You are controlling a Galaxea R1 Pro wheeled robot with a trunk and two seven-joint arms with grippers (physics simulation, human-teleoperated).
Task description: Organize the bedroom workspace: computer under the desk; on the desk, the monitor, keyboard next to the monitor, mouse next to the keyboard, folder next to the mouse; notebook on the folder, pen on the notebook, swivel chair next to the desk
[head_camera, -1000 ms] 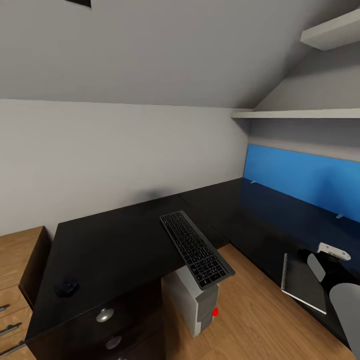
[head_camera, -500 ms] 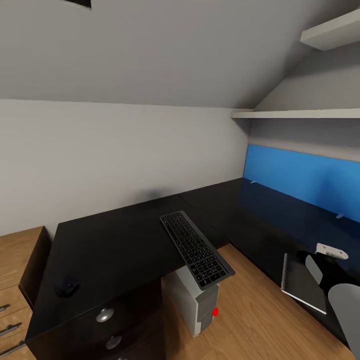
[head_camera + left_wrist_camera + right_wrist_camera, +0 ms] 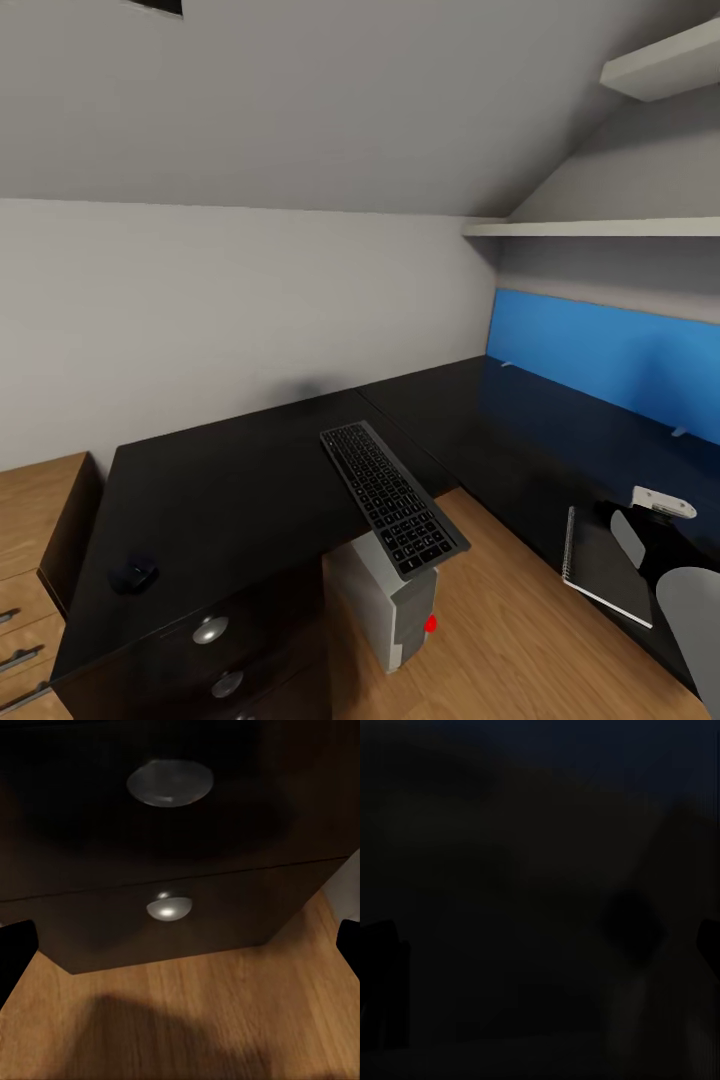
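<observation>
Keyboard [image 3: 393, 497] on counter [image 3: 230, 500], near end overhanging above computer [image 3: 385, 597]. Mouse [image 3: 134, 574] well apart from keyboard. Notebook [image 3: 605, 565] on counter's other wing. Monitor, folder, chair placement seemingly pending. Left hand [image 3: 180, 952] spread, empty; right hand: cannot tell.

The keyboard [image 3: 393, 496] hides only a bit of the computer [image 3: 385, 605] under it. At 4 o'clock the notebook [image 3: 606, 565] is partly covered by the robot's arm. Right wrist view's basically black, can't make out anything.

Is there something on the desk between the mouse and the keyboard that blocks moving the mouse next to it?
Nothing visible: only bare black desk top lies between the mouse and the keyboard.
</observation>
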